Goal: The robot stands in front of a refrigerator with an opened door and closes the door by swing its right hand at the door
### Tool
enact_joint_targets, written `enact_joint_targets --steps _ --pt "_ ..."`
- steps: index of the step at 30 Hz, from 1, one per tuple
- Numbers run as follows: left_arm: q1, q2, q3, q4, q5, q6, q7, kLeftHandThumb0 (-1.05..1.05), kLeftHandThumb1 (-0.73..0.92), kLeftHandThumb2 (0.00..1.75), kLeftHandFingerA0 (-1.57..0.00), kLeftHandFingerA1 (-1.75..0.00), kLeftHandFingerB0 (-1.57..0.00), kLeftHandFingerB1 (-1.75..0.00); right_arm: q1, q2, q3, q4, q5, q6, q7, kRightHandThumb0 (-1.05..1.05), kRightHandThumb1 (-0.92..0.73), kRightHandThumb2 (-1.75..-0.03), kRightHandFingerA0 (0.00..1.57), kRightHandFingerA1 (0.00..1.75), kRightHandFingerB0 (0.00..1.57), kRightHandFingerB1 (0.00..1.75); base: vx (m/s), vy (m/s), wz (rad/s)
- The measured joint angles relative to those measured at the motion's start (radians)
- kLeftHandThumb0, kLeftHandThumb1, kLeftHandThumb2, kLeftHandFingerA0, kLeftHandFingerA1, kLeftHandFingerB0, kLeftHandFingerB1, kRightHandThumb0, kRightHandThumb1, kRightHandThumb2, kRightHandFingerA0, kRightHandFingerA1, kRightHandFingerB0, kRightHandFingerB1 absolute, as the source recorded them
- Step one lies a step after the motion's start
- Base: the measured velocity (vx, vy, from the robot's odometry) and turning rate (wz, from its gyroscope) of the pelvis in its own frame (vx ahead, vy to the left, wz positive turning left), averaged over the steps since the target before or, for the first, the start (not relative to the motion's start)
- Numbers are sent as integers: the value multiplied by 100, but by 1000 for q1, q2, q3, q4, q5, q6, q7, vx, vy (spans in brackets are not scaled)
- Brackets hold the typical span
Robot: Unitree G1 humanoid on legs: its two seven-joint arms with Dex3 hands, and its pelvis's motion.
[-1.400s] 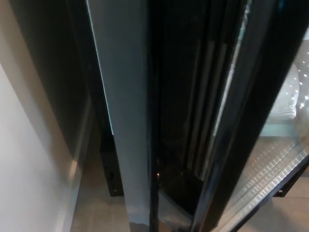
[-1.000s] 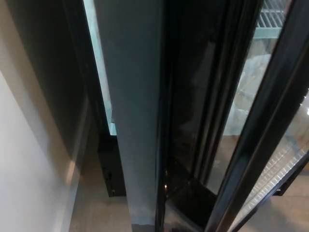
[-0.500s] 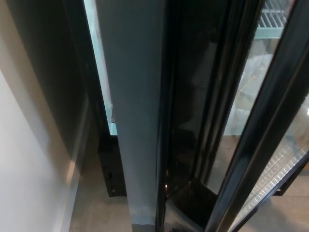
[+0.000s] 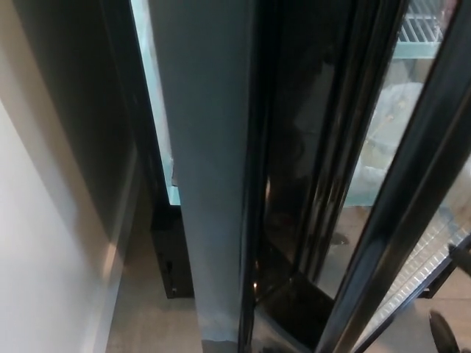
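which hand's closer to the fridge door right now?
Right. Its fingertips show at the lower right, beside the door frame's outer edge. Contact can't be told. The left hand is not in view.

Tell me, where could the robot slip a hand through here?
Bare floor lies between the white wall and the fridge's grey panel. Bottom right, the right hand already edges in beside the black door frame. The middle, panel included, is the door itself.

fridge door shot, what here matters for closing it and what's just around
Part of the job:
- refrigerator door, open, black frame with glass
- right hand, only fingertips show at lower right
- refrigerator door's grey edge panel

Just around:
- wire shelf inside
- white wall
- floor
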Motion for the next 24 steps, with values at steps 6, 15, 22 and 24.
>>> enact_joint_targets --steps 6,15,22,24 --pt "-21 0 -3 1 0 0 0 -53 62 91 -35 -51 -26 -45 -69 47 12 -210 0 -15 -1 -91 -92 -88 0 53 0 48 0 0 0" --pt "-58 -1 -6 8 1 0 -2 -50 60 94 -37 -54 -25 -47 -293 61 43 -418 -61 -18 -2 -97 -73 -98 0 1 5 13 -1 0 1" --pt "-77 -1 -12 11 1 0 -2 -50 60 94 -37 -54 -25 -47 -360 57 81 -447 -170 -11 4 -97 -73 -98 0 1 5 13 0 0 0" --pt "-81 -1 -15 12 1 0 -2 -51 60 93 -37 -54 -25 -46 -379 56 93 -452 -204 -9 6 -73 -68 -105 1 20 1 23 0 0 0"
